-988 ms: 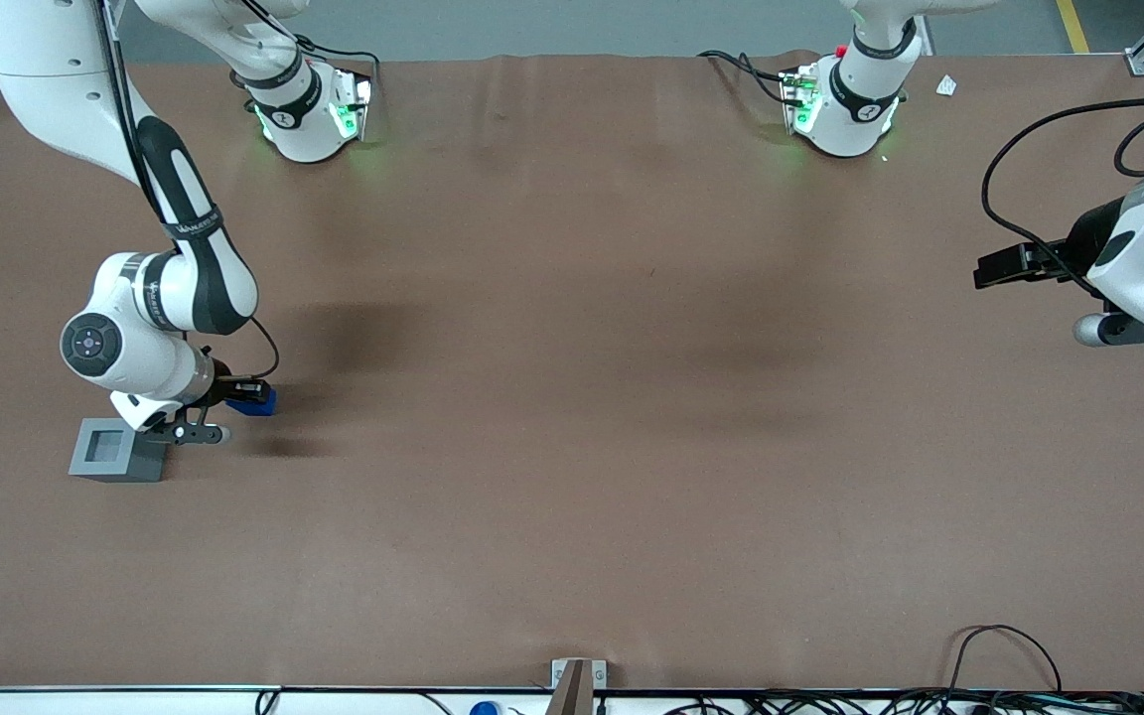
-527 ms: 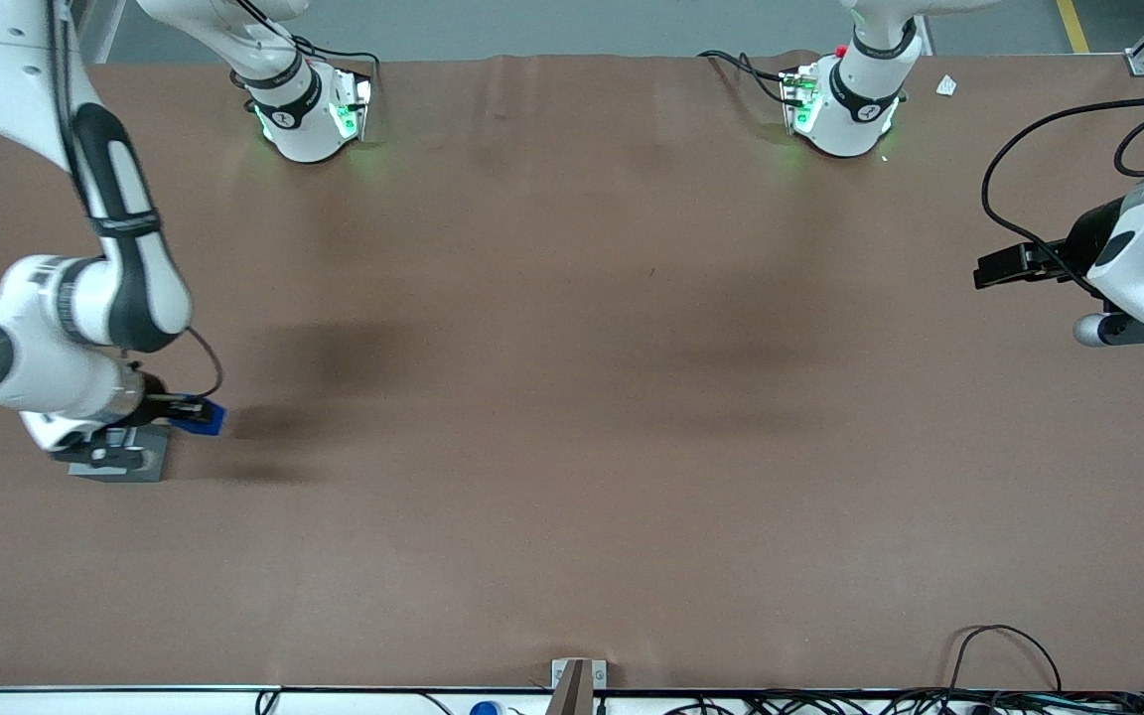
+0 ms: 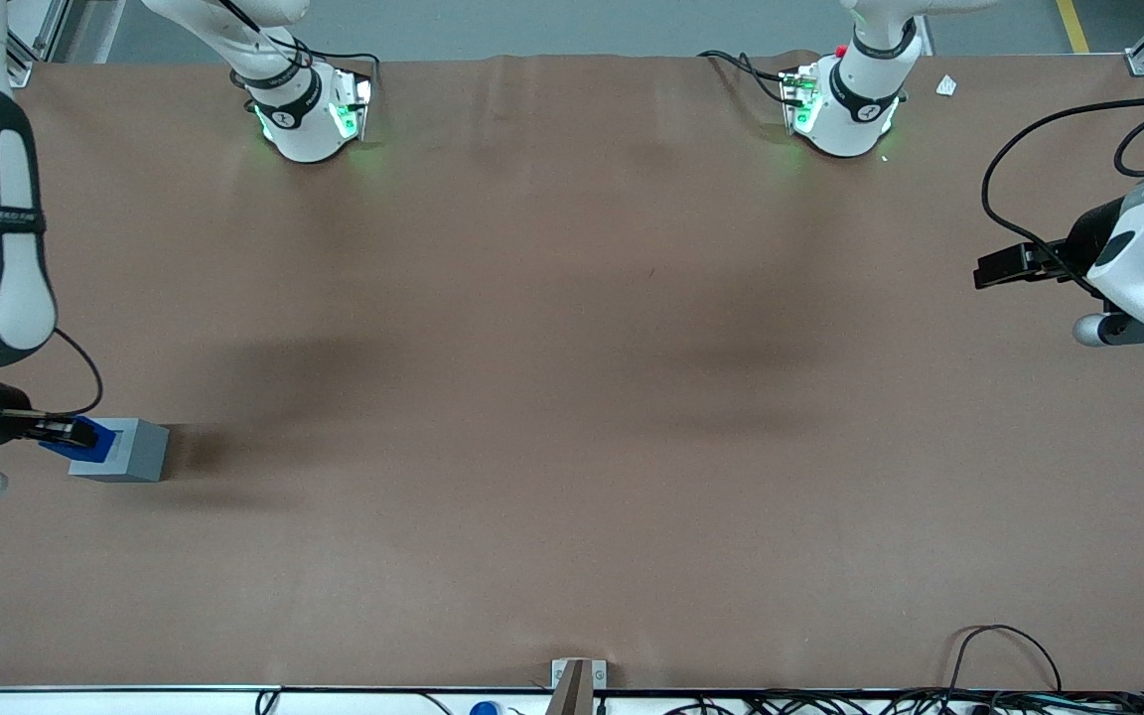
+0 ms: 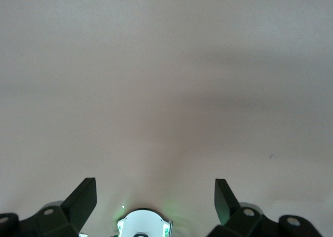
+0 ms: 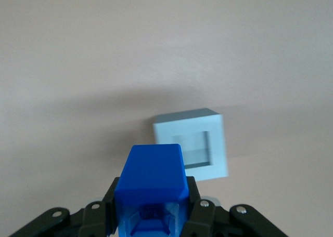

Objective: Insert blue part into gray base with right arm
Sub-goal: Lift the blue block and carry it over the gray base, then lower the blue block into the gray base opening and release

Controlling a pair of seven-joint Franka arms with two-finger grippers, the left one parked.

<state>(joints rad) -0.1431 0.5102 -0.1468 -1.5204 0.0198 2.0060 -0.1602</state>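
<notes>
Black end effector (image 3: pixel 64 433) is clamped on the blue part (image 5: pixel 151 175), carried above the gray base (image 5: pixel 193 145), whose square hole sits just ahead of it. Alignment seems the step in hand; next, centring over the hole and lowering. One blue part, one base on the desk (image 3: pixel 572 397).

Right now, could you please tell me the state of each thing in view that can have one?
gripper: shut on the blue part, held above the table, over the gray base as the front view shows it.
blue part: clamped between the fingers, lifted, not yet inserted.
gray base: resting on the table toward the working arm's end, its square hole unfilled.
table: covered in brown, bearing the gray base.
</notes>
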